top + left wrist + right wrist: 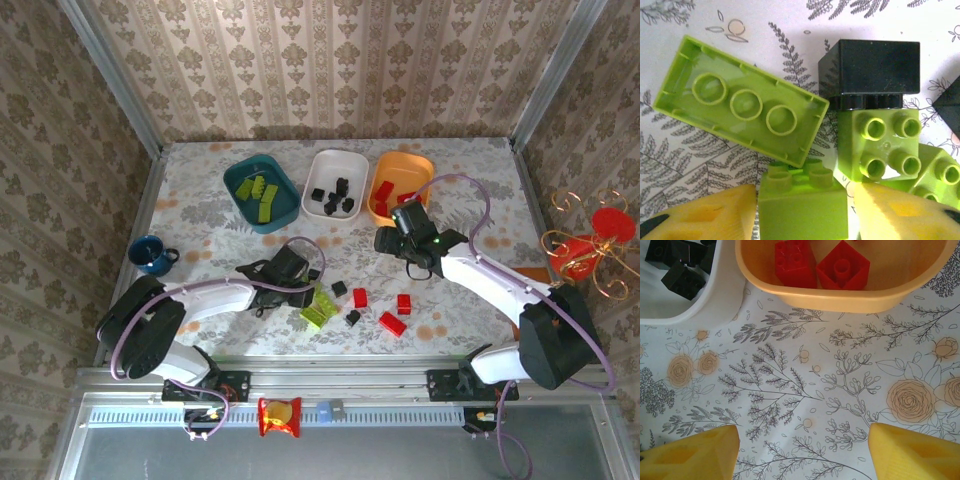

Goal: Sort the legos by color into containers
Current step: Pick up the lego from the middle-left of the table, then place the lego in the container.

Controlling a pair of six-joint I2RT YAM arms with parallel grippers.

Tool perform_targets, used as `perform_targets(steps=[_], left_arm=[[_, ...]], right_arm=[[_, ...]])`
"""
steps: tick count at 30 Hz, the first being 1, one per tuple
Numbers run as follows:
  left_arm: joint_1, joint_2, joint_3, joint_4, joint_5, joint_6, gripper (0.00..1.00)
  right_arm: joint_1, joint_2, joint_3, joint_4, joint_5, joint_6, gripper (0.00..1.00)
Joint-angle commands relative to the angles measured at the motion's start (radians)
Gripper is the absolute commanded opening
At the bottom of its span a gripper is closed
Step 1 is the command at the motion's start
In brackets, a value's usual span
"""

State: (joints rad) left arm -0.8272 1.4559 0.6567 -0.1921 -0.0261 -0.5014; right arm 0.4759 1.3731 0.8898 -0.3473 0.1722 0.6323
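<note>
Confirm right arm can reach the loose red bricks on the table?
Likely yes. The right gripper is open and empty beside the orange tray; the red bricks lie uncovered just nearer its base, and the left gripper is off at the green bricks.

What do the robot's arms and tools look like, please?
The left arm and right arm have white shells, black joints and lilac cables. The left tool and right tool have yellow fingers. A green light glows on the right wrist.
</note>
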Motion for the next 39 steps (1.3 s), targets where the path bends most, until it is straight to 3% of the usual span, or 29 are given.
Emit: perform_targets(steps=[1, 7, 11, 18, 21, 26, 31, 34, 39], left_arm=[[0.008, 0.007, 0.032, 0.016, -0.008, 0.014, 0.42], [0.011, -0.03, 0.012, 0.008, -0.024, -0.001, 0.28], [0.039, -0.112, 0.037, -0.043, -0.051, 0.009, 0.27], [0.228, -0.205, 0.154, -0.05, -0.051, 0.049, 0.27], [0.313, -0.135, 0.244, 0.005, -0.052, 0.054, 0.27], [0.438, 0.116, 0.431, 0.045, -0.055, 0.038, 0.27], [0.494, 0.307, 0.586, 0.035, -0.026, 0.027, 0.27], [0.496, 0.388, 0.677, -0.004, -0.04, 0.045, 0.34], [0.498, 0.394, 0.725, -0.032, -0.038, 0.037, 0.64]], right_arm=[[0.006, -0.021, -0.012, -0.02, 0.021, 0.004, 0.7], [0.006, -0.014, -0.015, -0.015, 0.02, 0.006, 0.7], [0.006, -0.012, -0.011, -0.015, 0.02, 0.007, 0.7], [0.006, -0.004, -0.007, -0.012, 0.018, 0.012, 0.7], [0.006, 0.006, -0.003, -0.013, 0.017, 0.015, 0.7], [0.006, 0.01, 0.001, -0.018, 0.017, 0.017, 0.7], [0.007, 0.011, 0.005, -0.033, 0.015, 0.015, 0.7], [0.006, 0.0, 0.0, -0.033, 0.007, 0.014, 0.7], [0.006, -0.012, -0.004, -0.039, -0.009, 0.008, 0.7]])
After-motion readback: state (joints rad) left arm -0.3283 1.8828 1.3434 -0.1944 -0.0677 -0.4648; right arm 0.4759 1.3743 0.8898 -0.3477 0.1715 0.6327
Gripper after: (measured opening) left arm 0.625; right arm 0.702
